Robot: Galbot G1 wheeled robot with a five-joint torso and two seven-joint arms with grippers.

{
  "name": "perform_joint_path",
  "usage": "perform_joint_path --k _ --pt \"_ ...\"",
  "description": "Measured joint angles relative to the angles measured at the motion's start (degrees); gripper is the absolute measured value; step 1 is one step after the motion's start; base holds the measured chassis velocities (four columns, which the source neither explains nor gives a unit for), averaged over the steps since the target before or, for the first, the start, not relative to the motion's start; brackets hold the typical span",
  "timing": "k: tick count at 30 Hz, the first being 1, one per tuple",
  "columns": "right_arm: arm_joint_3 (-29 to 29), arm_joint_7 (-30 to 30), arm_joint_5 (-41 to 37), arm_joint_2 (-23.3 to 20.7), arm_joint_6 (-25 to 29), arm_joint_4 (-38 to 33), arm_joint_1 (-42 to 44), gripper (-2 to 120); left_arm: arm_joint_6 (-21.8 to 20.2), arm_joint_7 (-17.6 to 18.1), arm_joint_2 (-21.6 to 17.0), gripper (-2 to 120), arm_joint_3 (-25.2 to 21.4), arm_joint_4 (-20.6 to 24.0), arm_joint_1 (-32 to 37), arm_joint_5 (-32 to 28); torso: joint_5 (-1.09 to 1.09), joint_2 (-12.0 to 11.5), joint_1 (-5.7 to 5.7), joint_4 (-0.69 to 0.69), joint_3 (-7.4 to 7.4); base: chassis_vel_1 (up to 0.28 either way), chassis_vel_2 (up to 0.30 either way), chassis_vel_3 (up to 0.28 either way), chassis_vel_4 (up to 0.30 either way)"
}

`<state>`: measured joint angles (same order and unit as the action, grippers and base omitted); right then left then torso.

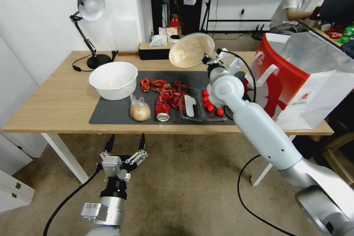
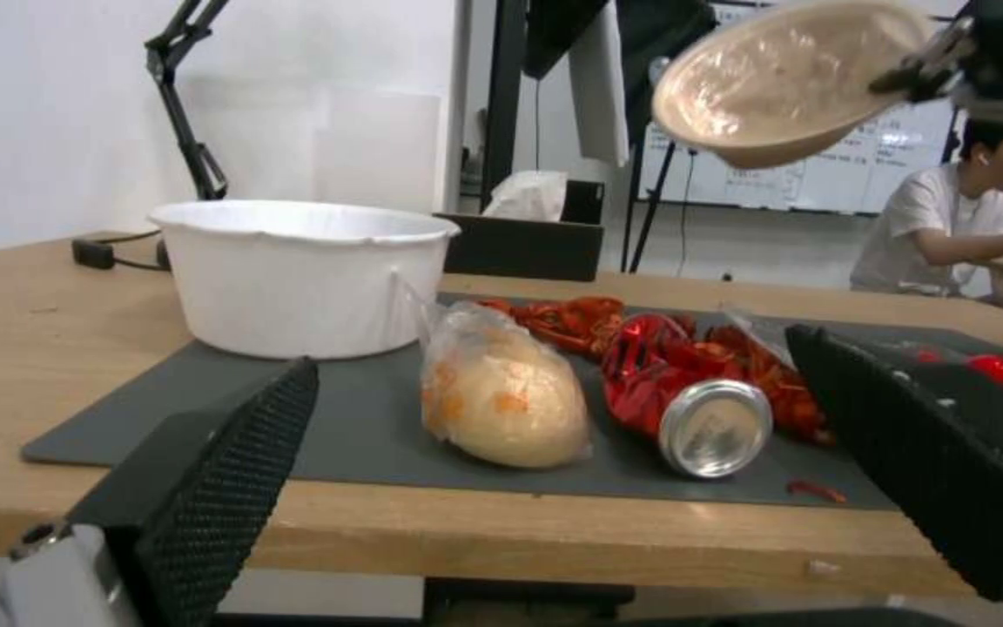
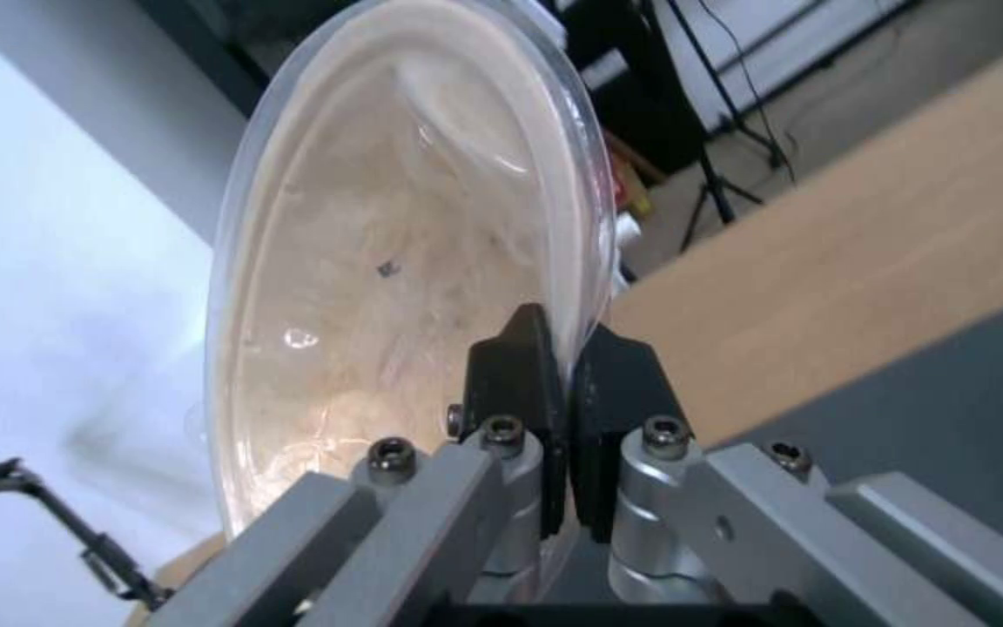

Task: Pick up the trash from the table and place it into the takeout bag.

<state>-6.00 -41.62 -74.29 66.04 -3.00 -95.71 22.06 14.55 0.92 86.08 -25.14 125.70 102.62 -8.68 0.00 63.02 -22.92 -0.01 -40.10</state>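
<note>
Hanging low before the worktop's [image 1: 55,107] near edge, left tool [image 1: 125,143] with fingers spread wide. Lying on the dark mat [image 1: 114,112] beyond: bagged bun [image 1: 140,111] beside crushed red can [image 1: 162,110], just apart. Pinching the rim of the shallow beige bowl [image 1: 191,50], right tool [image 1: 205,60] pressed together, holding it tilted in the air above the mat's far edge. Standing at the worktop's right end, takeout bag [image 1: 284,81] gaping open.

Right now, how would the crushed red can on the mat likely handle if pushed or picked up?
The crushed red can lies on its side, so it may roll unevenly. Its dented body probably gives under pressure, and it looks light, likely empty.
</note>
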Motion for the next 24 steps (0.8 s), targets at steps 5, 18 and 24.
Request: perform_joint_path --k 5,18,24 --pt "1.2 -2.4 0.4 -2.7 -1.4 -6.2 1.3 0 0.0 0.0 0.1 100 0.1 -0.5 -0.3 0.0 0.01 0.0 0.00 0.01 0.00 0.000 0.000 0.000 0.000" --pt "12.3 -7.3 2.7 -11.0 -7.3 -21.4 7.8 0 -0.4 -0.2 0.5 100 0.8 -1.5 -1.1 0.5 0.01 0.0 0.00 -0.01 0.00 0.000 0.000 0.000 0.000" --pt "20.3 -6.7 3.5 -16.1 -8.3 -24.2 11.8 0 -0.6 -0.4 0.4 100 1.0 -2.0 -1.5 0.7 0.01 0.0 0.00 0.00 0.00 0.000 0.000 0.000 0.000"
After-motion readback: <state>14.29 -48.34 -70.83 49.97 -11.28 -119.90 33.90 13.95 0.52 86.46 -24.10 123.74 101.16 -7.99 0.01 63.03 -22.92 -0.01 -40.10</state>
